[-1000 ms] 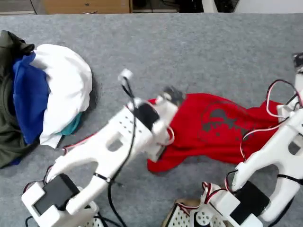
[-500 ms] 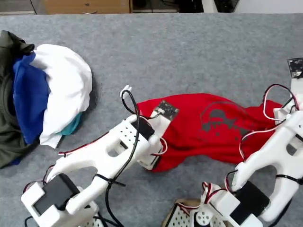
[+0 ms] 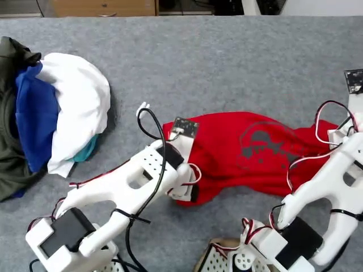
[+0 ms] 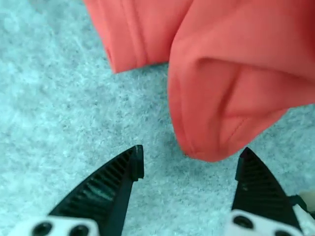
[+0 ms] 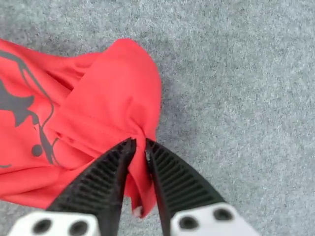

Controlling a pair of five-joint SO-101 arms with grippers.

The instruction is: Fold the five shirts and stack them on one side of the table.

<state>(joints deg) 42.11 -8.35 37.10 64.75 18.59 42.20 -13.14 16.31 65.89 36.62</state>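
Observation:
A red shirt (image 3: 249, 153) with a dark print lies crumpled on the grey table (image 3: 227, 62), right of centre. My left gripper (image 4: 192, 160) is open just above the table, with a folded corner of the red shirt (image 4: 231, 88) between and ahead of its fingertips, untouched. In the high view the left arm (image 3: 130, 181) ends at the shirt's near-left corner. My right gripper (image 5: 139, 143) is shut on a bunched fold of the red shirt (image 5: 108, 98) at its right end. The right arm (image 3: 329, 175) stands along the table's right edge.
A pile of shirts sits at the far left: white (image 3: 79, 96) on top, blue (image 3: 34, 113), dark green (image 3: 11, 153) and a bit of teal (image 3: 88, 150). Bare grey table spreads across the back and middle. The arm bases (image 3: 244, 258) stand at the near edge.
The left arm has lowered toward the table at the shirt's left end. The shirt's left edge now lies a little further left. The right arm has barely moved.

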